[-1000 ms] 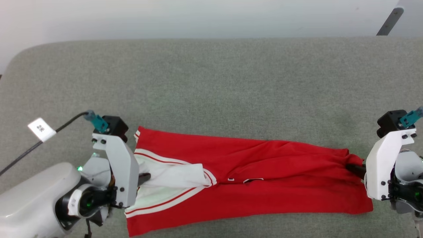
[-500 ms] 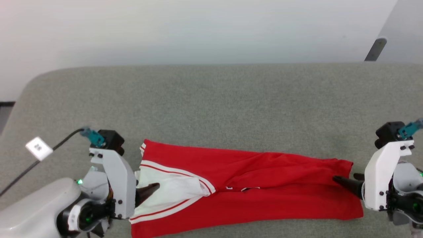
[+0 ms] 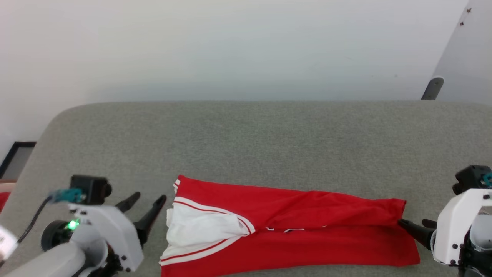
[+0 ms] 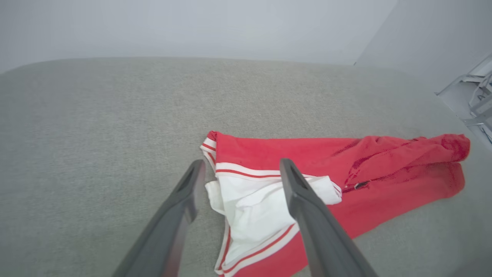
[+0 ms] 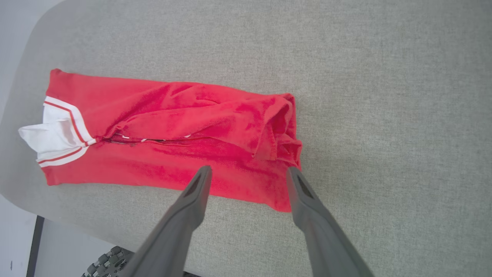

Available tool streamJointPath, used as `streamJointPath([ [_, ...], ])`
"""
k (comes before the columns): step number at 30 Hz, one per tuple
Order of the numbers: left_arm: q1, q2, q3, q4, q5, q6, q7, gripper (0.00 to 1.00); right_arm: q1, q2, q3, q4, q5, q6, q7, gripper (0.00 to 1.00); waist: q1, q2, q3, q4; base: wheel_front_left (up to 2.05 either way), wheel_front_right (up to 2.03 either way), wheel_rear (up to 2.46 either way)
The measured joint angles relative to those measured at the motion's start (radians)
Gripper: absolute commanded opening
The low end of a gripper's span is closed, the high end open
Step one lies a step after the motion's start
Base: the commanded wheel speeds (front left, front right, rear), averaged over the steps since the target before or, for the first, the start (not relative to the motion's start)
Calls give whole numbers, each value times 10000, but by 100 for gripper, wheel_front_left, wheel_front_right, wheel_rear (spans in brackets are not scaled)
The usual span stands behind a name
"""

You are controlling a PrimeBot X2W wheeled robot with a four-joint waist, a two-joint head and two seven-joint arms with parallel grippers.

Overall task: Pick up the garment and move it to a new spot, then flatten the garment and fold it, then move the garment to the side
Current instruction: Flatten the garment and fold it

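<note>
**Head view.** The garment (image 3: 307, 234), a large bright red soft shirt with white sleeves and thin striped trim, lies in a long band across the lower middle of the frame on the grey woven couch-like surface (image 3: 269, 134). The left gripper (image 3: 150, 197) stands at the lower left, just beside the shirt's collar end, with its fingers spread wide and holding nothing. The right gripper (image 3: 412, 221) at the lower right is also spread, with one fingertip at the shirt's right edge.

**Left wrist view.** The left gripper (image 4: 242, 163) is splayed and empty above the white sleeve (image 4: 261, 207), which is tucked loosely over the red.

**Right wrist view.** The right gripper (image 5: 249, 169) hangs open over the garment (image 5: 173, 115) and its bunched right end. The near hem runs close to the surface's front edge.

**Risks.** As I see it, folding now would press those ridges in. The loose sleeve could flop out, and a careless tug toward the edge could pull the shirt off.

**Change.** A second ago both grippers were pinched on the shirt's ends. They have since let go, and the left has drawn back clear of the sleeve. The camera has tilted up, so more wall shows.
</note>
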Motion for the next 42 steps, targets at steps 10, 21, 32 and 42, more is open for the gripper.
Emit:
streamJointPath([
  [10, 1520, -27, 991, 408, 802, 291, -2165, 100, 258, 128, -589, 163, -311, 0, -130, 100, 0, 0, -214, 408, 0, 0, 0],
  [21, 4636, -2054, 5482, 209, 3636, 153, -2205, 100, -13, -167, -895, 859, -834, 0, 98, 100, 0, 0, -138, 961, 0, 0, 0],
  [32, 6009, -3728, 7728, 140, 5379, -913, -2207, 100, -495, -414, -1097, 1948, -1275, 0, 454, 100, -1, 0, 295, 1571, 0, 0, 0],
  [42, 5901, -4934, 8429, 543, 6061, -1768, -2207, 100, -943, -445, -813, 3498, -1409, 0, 259, 100, 0, 0, 983, 2061, 0, 0, 0],
])
